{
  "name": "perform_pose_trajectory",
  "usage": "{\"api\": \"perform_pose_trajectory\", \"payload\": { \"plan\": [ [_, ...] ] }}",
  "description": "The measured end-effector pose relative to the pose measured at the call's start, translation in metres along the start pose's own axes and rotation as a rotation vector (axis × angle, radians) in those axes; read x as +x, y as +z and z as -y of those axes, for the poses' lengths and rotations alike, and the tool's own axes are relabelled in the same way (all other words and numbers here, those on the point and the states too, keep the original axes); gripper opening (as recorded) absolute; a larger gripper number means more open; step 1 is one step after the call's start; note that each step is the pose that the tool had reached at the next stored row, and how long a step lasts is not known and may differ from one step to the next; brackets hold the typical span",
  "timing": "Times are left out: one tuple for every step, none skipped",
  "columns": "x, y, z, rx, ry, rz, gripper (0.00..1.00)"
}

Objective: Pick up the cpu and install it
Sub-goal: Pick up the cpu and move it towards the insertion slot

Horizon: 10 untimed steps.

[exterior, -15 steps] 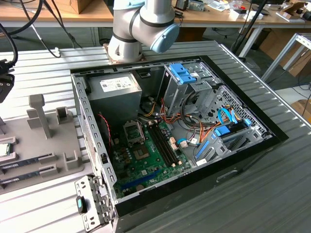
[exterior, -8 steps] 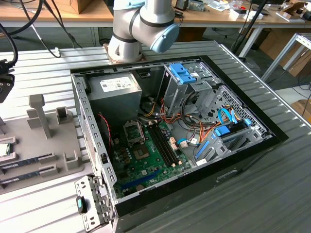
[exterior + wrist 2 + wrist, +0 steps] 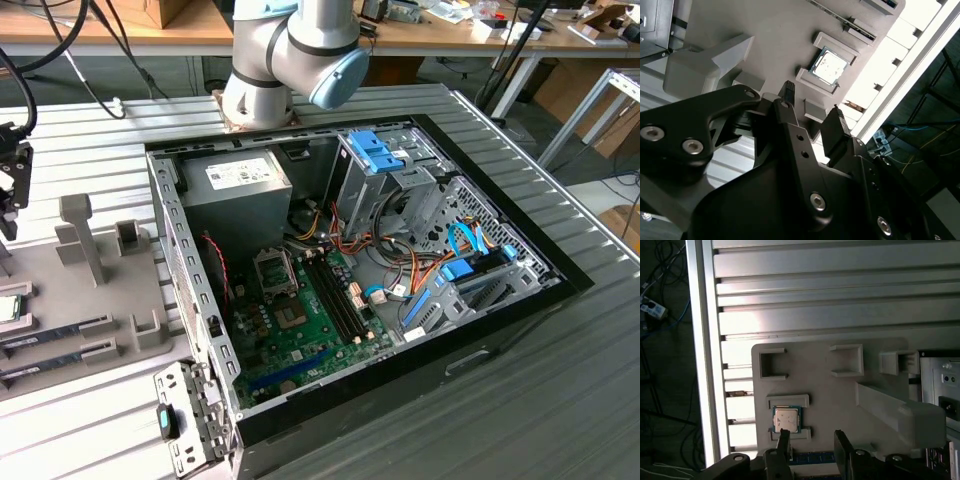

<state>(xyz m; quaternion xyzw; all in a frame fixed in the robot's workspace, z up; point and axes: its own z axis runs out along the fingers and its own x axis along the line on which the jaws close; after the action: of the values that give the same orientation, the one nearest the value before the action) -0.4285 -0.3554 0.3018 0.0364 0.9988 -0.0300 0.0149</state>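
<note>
The cpu (image 3: 786,419) is shiny silver with a thin green edge, and the tray (image 3: 812,385) under it is plain grey. The gripper (image 3: 813,100) is black all over. The table (image 3: 90,140) is silver with long straight stripes, and the computer board (image 3: 300,340) is green.

no print can be read; the white label (image 3: 240,176) on the power supply box (image 3: 232,212) is illegible

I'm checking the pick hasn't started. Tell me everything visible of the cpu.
The cpu is a small flat square chip: silvery metal top, thin green rim. It lies flat, top up, on the grey holder plate between two raised ledges. The open end effector hangs above, not touching it.
</note>
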Motion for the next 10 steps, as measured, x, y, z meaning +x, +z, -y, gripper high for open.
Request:
{"api": "perform_pose_trajectory", "payload": {
  "plan": [
    [0.0000,0.0000,0.0000,0.0000,0.000,0.0000,0.48],
    [0.0000,0.0000,0.0000,0.0000,0.000,0.0000,0.48],
    [0.0000,0.0000,0.0000,0.0000,0.000,0.0000,0.48],
    [0.0000,0.0000,0.0000,0.0000,0.000,0.0000,0.48],
    [0.0000,0.0001,0.0000,0.0000,0.000,0.0000,0.48],
    [0.0001,0.0004,0.0000,0.0000,0.000,0.0000,0.48],
    [0.0002,0.0006,0.0000,0.0000,0.000,0.0000,0.48],
    [0.0002,0.0007,0.0000,0.0000,0.000,0.0000,0.48],
    [0.0002,0.0009,0.0000,-0.0001,0.000,0.0000,0.48],
    [0.0003,0.0010,0.0000,0.0000,0.000,0.0000,0.48]
  ]
}}
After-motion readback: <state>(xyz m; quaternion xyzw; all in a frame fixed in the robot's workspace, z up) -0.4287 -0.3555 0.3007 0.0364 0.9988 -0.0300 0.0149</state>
